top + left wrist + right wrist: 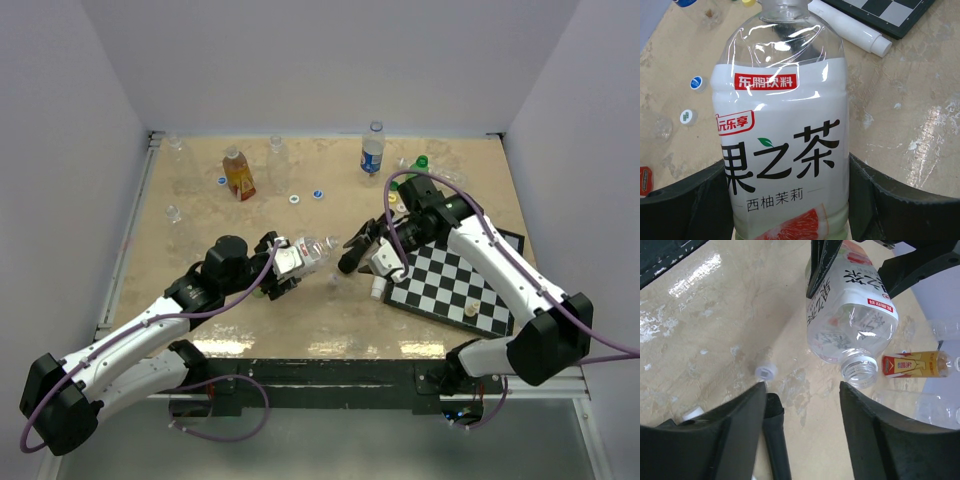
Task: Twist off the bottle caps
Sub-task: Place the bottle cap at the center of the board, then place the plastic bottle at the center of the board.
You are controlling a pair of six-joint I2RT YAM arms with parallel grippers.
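Observer: Bottle [785, 150] is held roughly level, left of the board [460, 285], clamped across the label by the left gripper [790, 210]. Its neck is bare. A white cap [766, 371] is seen on the table [715, 340] between bottle and board, below the mouth.

Checker: State of the right gripper [802, 390] to be entered?

Observer: Its jaws are spread with nothing between them. They are set just short of the open mouth, on the board side. Release is judged done for this bottle.

Checker: Notes for doing the step well?

Observer: The right arm should be drawn straight back toward the board, so that the neck is not clipped and the cap is not swept off. The black rod [775, 435] under the jaws should be cleared too. The left grip should be kept firm until the bottle is set down. A capped bottle [372, 150], standing well beyond the board's far corner, is suggested next.

Checker: Anything unresolved?

Observer: The bottle's base is cut off between the left fingers [890, 200]. Whether the loose cap belongs to this bottle cannot be confirmed. The clear bottles [278, 155] far beyond the board are faint, and caps on them cannot be made out. In the top view the right fingertips are lost against the rod.
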